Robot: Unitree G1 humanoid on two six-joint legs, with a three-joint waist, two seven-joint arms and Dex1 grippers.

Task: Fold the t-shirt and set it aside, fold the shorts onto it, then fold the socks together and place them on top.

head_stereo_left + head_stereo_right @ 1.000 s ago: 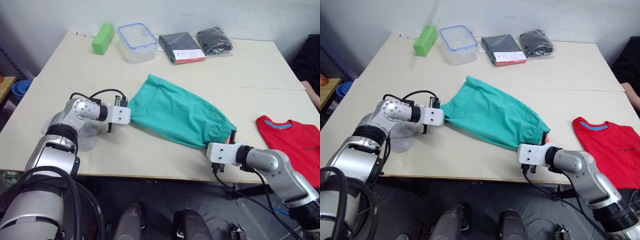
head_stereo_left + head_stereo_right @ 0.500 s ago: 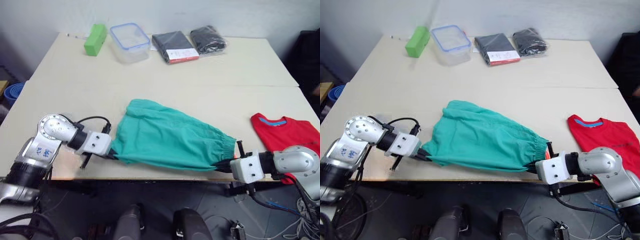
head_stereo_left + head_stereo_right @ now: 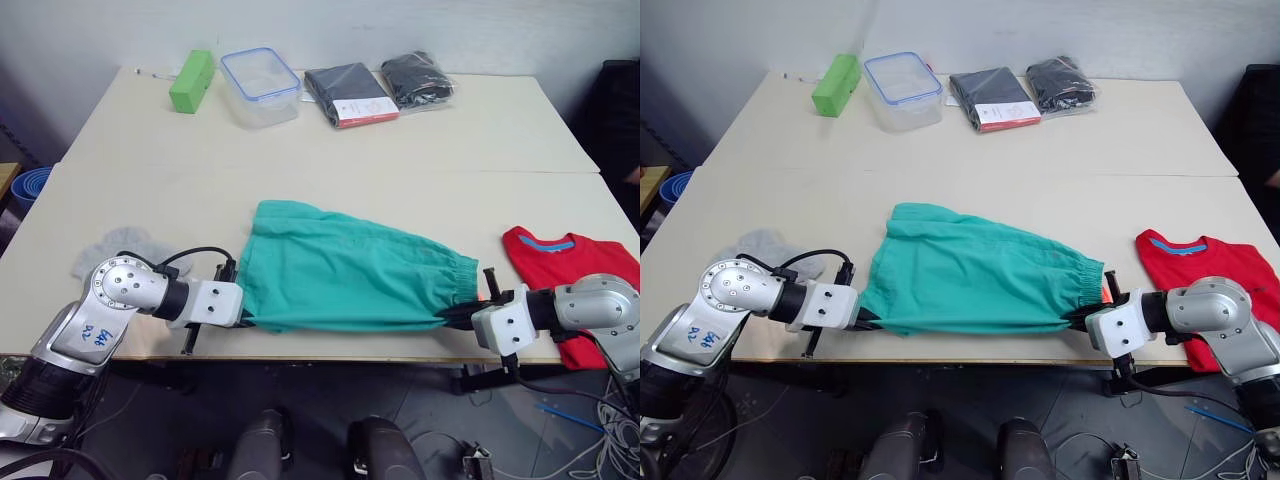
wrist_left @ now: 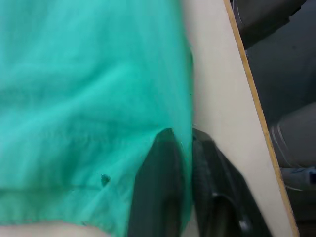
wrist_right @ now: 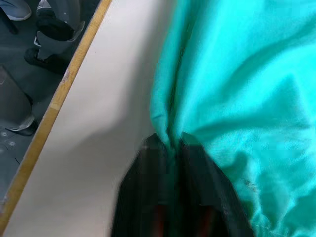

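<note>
The teal-green shorts [image 3: 345,280] lie stretched flat along the table's front edge, waistband toward the right. My left gripper [image 3: 240,318] is shut on the shorts' left near corner; in the left wrist view its fingers [image 4: 163,163] pinch the cloth [image 4: 89,98]. At the waistband end, an orange bit of drawstring [image 3: 483,297] shows beside my right gripper [image 3: 460,316], which is shut on the shorts [image 5: 237,74]. The red t-shirt [image 3: 570,265] lies at the right edge behind my right arm. The grey socks [image 3: 125,243] lie at the left, behind my left arm.
At the back of the table [image 3: 330,160] stand a green block [image 3: 192,79], a clear box with a blue rim [image 3: 259,83] and two dark packaged garments [image 3: 350,93] [image 3: 418,78]. The table's front edge runs just below both grippers.
The shorts now lie flatter and straighter along the front edge. My left gripper has shifted toward the front edge, uncovering the grey socks behind it. The right gripper stays at the waistband end.
</note>
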